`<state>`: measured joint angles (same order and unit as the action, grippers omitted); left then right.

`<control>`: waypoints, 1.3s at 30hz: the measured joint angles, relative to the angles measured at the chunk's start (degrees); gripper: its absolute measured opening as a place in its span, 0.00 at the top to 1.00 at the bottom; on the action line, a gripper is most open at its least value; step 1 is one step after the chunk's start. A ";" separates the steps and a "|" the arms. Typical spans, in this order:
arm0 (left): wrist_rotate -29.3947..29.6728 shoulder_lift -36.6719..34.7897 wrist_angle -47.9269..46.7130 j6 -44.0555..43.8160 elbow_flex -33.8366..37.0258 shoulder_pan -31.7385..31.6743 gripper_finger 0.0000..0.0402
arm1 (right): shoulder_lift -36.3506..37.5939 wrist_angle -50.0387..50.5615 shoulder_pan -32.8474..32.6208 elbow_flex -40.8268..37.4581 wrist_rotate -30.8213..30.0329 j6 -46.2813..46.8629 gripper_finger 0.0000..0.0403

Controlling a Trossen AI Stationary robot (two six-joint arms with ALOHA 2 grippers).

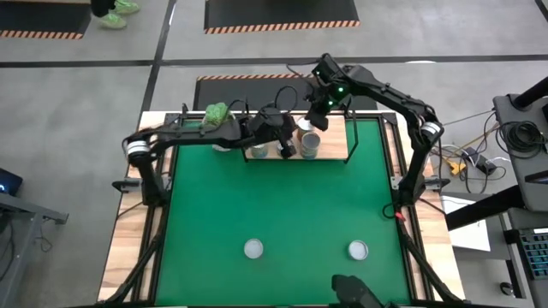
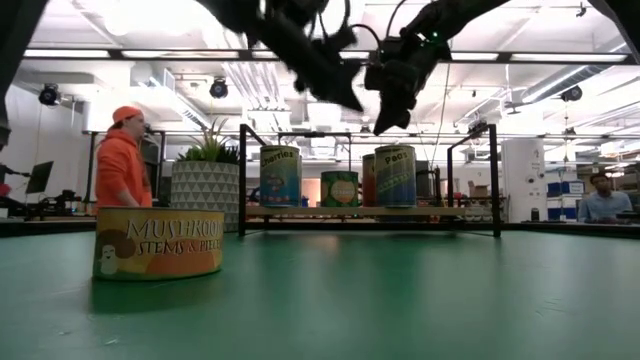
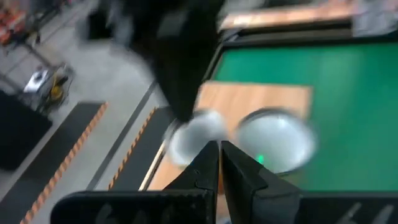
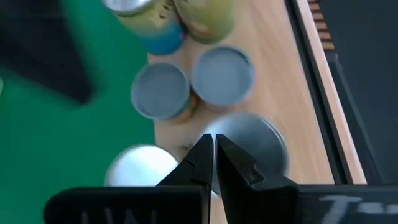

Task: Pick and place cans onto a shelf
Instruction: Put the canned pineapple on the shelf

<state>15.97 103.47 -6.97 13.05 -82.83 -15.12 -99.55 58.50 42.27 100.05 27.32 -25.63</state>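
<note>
The shelf (image 1: pixel 330 137) at the counter's far edge is crowded: cans (image 2: pixel 395 175) stand clustered along it, black corner posts (image 2: pixel 243 180) fence it, and both hands, left (image 1: pixel 287 145) and right (image 1: pixel 315 120), hover close above with fingers together. A plant pot (image 2: pixel 205 195) blocks the far-left corner. Toward the near edge, two cans (image 1: pixel 253 249) sit well apart, with bare mat (image 1: pixel 282 201) between.

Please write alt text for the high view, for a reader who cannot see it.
From above, both arms reach over the wooden shelf at the green mat's far edge, the left gripper and right gripper above cans there. Two more cans lie near the mat's near edge.
</note>
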 joint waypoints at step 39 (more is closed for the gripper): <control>0.04 -31.20 17.69 0.32 31.08 14.04 1.00 | 0.10 -8.31 -4.13 -8.12 -21.14 7.22 0.98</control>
<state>16.01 72.27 10.72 13.37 -51.75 -1.08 -99.44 50.19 38.14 91.93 6.18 -18.41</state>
